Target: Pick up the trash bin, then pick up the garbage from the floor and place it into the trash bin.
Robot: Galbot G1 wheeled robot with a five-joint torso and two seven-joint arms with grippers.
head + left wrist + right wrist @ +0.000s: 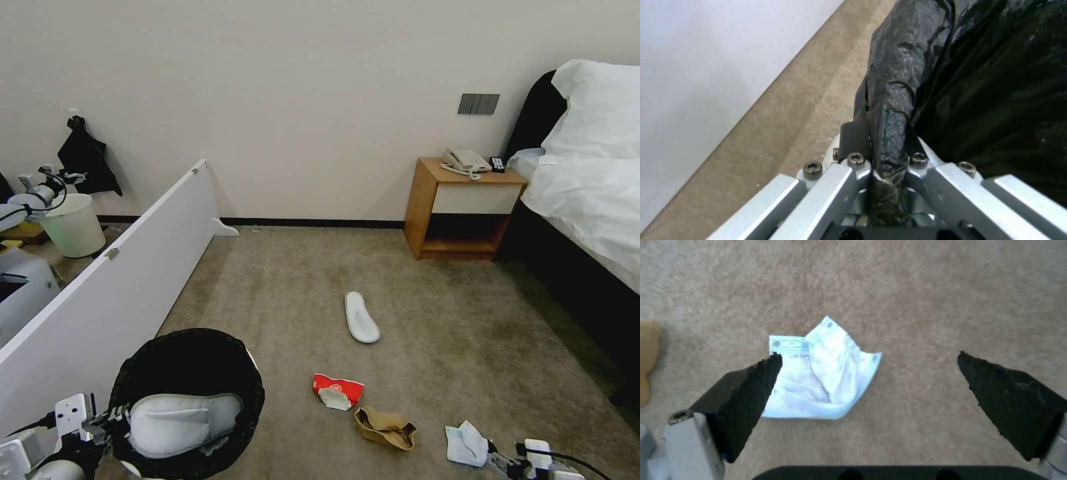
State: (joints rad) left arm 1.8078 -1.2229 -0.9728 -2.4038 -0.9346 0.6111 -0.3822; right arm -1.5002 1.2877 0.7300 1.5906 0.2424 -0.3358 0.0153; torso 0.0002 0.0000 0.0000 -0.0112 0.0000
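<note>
At the lower left of the head view, the left gripper (107, 419) was clamped on the black-bagged rim of the trash bin (190, 353), its fingers (853, 143) pinching a fold of the bag from both sides in the left wrist view. A white slipper (181, 417) lay inside the bin. At the bottom right, the right gripper (869, 368) hovered over a crumpled pale-blue and white face mask on the carpet (433, 320), its black pads (746, 386) spread wide apart, one pad overlapping the mask's edge in the right wrist view. A brown paper scrap (385, 427) lay near the mask, a crushed red-white carton (337, 390) just beyond it, and a second white slipper (361, 317) at the centre of the frame.
</note>
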